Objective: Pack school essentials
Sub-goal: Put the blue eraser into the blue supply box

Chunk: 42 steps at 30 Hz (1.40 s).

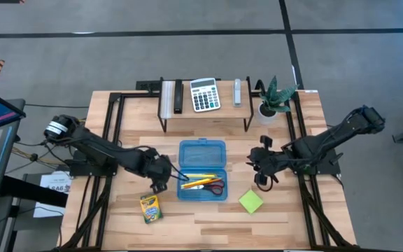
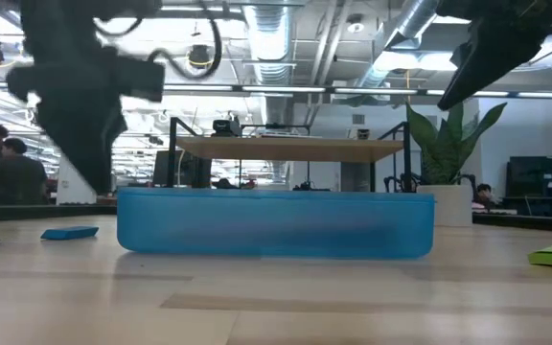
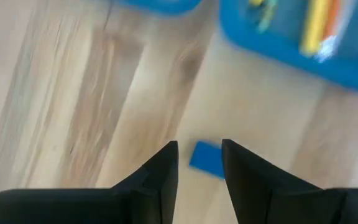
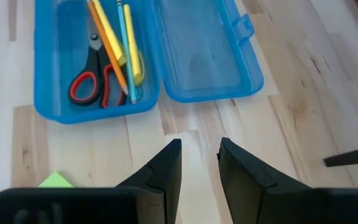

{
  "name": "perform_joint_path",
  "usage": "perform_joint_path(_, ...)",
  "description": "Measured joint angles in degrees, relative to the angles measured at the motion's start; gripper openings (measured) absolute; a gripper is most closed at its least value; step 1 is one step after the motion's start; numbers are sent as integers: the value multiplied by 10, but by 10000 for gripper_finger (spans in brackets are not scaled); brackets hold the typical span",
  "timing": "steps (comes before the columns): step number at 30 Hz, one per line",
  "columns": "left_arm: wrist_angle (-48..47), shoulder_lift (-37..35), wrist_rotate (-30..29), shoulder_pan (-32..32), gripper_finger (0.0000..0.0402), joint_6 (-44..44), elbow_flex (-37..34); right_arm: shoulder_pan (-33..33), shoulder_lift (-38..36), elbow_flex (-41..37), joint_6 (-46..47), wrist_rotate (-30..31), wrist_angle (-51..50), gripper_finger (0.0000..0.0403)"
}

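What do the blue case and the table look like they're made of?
The case looks like translucent blue plastic: the wood shows faintly through its open lid, which has a glossy sheen. The table looks like light wooden planks, with visible grain and seams.

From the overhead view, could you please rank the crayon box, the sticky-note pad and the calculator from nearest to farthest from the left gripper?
1. Crayon box: on the table's near-left part, close beside the left gripper.
2. Calculator: on the raised shelf at the back of the table.
3. Sticky-note pad: beyond the blue case, on the right arm's side.
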Motion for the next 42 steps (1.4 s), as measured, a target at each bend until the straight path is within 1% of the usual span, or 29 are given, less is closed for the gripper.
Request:
perform_joint_path(2,13,0,17,13,110,10,-18,-5,0,0,-1,0,2,127)
perform_joint_path(5,63,-1,60,40,110,38,-44,-10,0,0,-1,-1,2,127)
perform_joint_path(8,104,-6,87,63,110,68,-61,-10,0,0,-1,-2,1,127)
perform_joint_path(13,128,-14,133,95,110,86,-89,-2,0,0,-1,-5,1,127)
perform_joint_path(16,132,-29,152,102,110,92,-104,2,0,0,0,-6,-1,127)
perform_joint_path(18,139,-54,153,102,110,92,-121,6,0,0,0,-6,-1,127)
perform_joint_path(23,221,-125,153,102,110,77,-181,6,0,0,0,-6,5,127)
perform_joint_path(26,262,-154,154,102,110,56,-221,3,0,0,0,-6,6,127)
perform_joint_path(30,310,-157,168,102,110,28,-264,3,0,0,0,-5,8,127)
perform_joint_path(34,350,-141,170,102,116,18,-282,3,0,0,0,-5,9,127)
perform_joint_path(36,363,-134,170,102,129,20,-285,3,0,0,0,-5,10,127)
perform_joint_path(42,378,-120,175,99,185,30,-285,3,0,0,0,-5,11,127)
